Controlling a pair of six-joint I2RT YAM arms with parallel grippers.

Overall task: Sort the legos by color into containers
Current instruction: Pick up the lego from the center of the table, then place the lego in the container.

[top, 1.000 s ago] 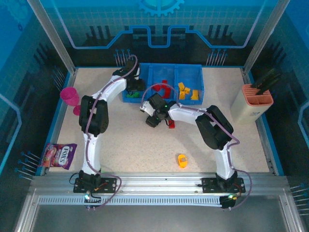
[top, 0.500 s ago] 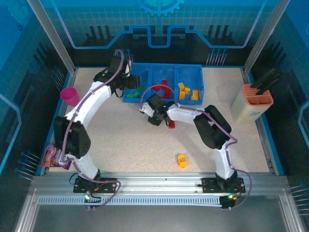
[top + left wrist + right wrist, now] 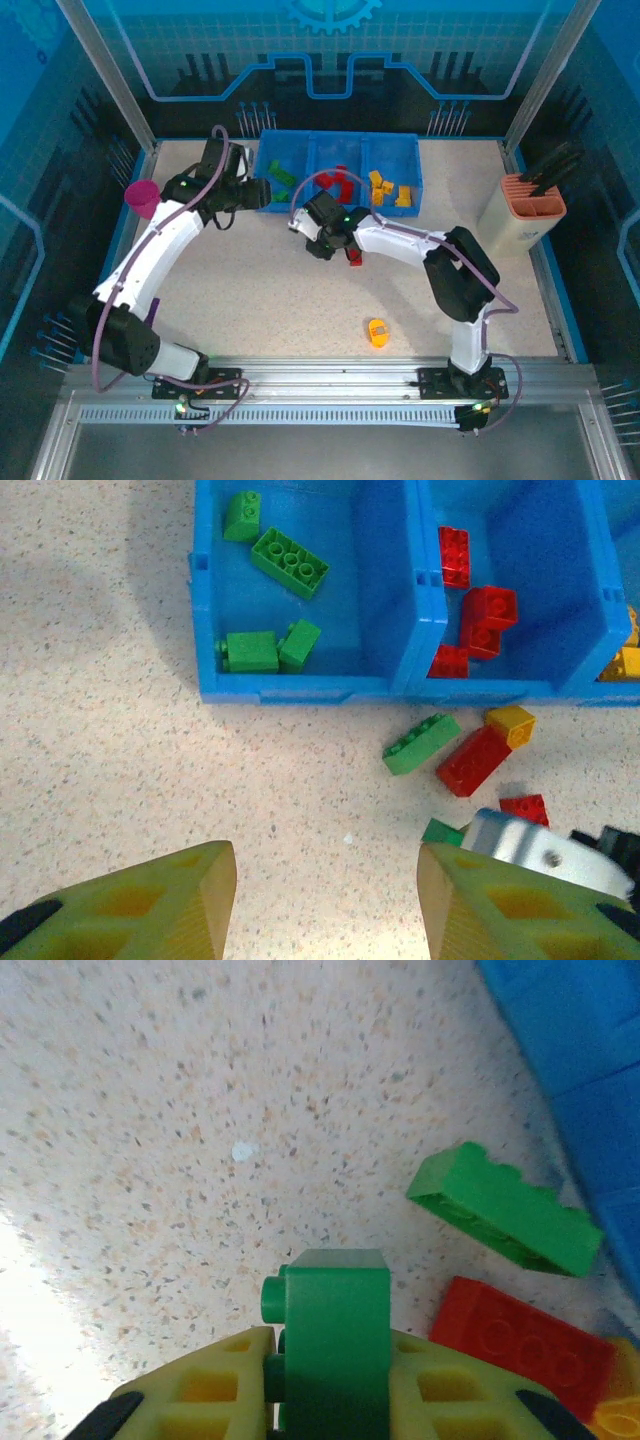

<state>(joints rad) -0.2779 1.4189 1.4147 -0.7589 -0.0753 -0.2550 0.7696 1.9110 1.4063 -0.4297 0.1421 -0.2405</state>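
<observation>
The blue tray [image 3: 336, 139] has three compartments: green legos [image 3: 290, 562] on the left, red ones [image 3: 487, 610] in the middle, yellow ones [image 3: 385, 189] on the right. My right gripper [image 3: 330, 1385] is shut on a small green lego [image 3: 335, 1325], low over the table in front of the tray [image 3: 317, 248]. Next to it lie a long green lego [image 3: 505, 1210], a red lego [image 3: 520, 1345] and a yellow one [image 3: 511, 721]. My left gripper [image 3: 325, 900] is open and holds nothing, just left of the tray's front corner [image 3: 262, 193].
A yellow-orange piece [image 3: 377, 332] lies alone near the table's front. A magenta cup [image 3: 143, 197] stands at the left edge, close to my left arm. A beige holder with black tools [image 3: 527, 212] stands at the right edge.
My right gripper has shut on the green lego. My left arm has drawn back from over the tray's left compartment toward the left.
</observation>
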